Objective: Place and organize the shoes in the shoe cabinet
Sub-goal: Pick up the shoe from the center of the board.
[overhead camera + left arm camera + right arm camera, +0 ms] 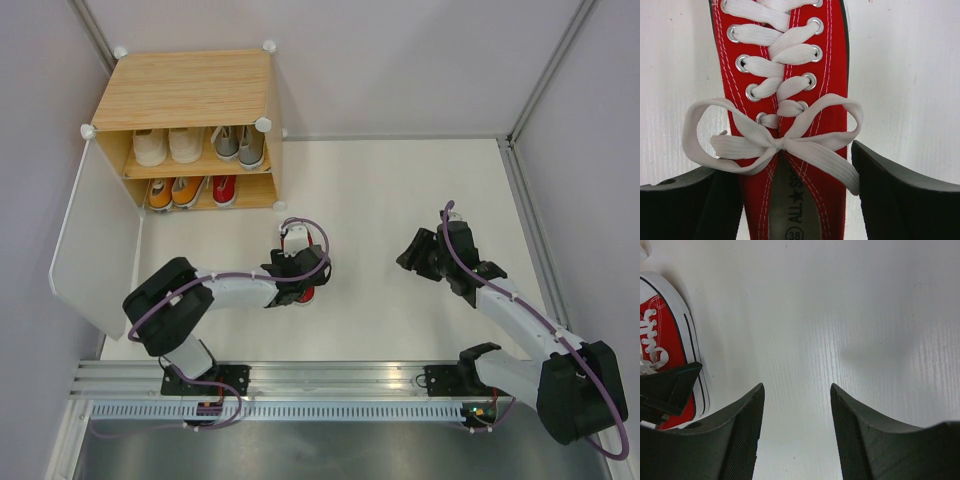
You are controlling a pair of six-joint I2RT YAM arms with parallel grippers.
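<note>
Seven shoes shelved, top view: the shoe cabinet (190, 88) stands at the far left corner of the table (400, 190), with its white door (95, 235) open to the left.
Upper shelf: the cream pair (167, 145) is on the left and the grey pair (240, 145) on the right.
Lower shelf: the orange pair (173, 191) is on the left, with the shelved red sneaker (224, 188) just beside it.
Loose red sneaker (306, 295): it lies on the table in front of the cabinet, close to its right corner, and is mostly hidden under the left arm's wrist.
Left gripper (298, 275): it is directly over the loose red sneaker.
Right gripper (418, 250): it is over bare table, well to the right of that sneaker.
Left wrist view, sneaker: the red upper fills the middle, with the white lace bow (775, 142) tied across the tongue and a grey insole (792, 210) printed "ALL" and "38".
Left wrist view, claw: the dark fingers (690, 205) are spread wide, one on each side of the sneaker and right against its sides. Whether they press on it I cannot tell.
Right wrist view, claw: the two fingers (715, 440) stand apart with only white table between them, holding nothing.
Right wrist view, left edge: the loose red sneaker's white-soled side shows here, with a dark finger of the left gripper against it.
</note>
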